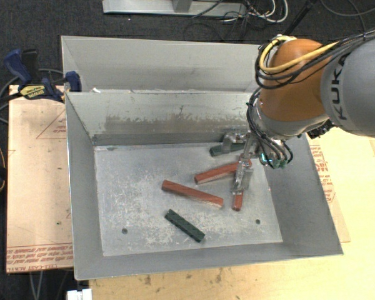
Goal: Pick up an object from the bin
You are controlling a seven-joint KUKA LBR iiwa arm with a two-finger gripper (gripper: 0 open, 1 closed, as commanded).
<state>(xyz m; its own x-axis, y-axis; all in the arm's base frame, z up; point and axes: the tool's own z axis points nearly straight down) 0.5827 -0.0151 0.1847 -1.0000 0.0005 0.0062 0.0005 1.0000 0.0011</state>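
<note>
End effector (242, 177) inside the bin (81, 167).
It is at the short red stick (237, 201), just right of the long red bar (192, 194); open or closed, cannot tell.

The pincer (242, 180) hides part of 2 red-brown sticks (237, 201)

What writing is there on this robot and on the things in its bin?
"KUKA": on the grey arm, printed sideways; only the first letters are plain.
No text can be seen on the bin, the red sticks or the dark stick.
</note>
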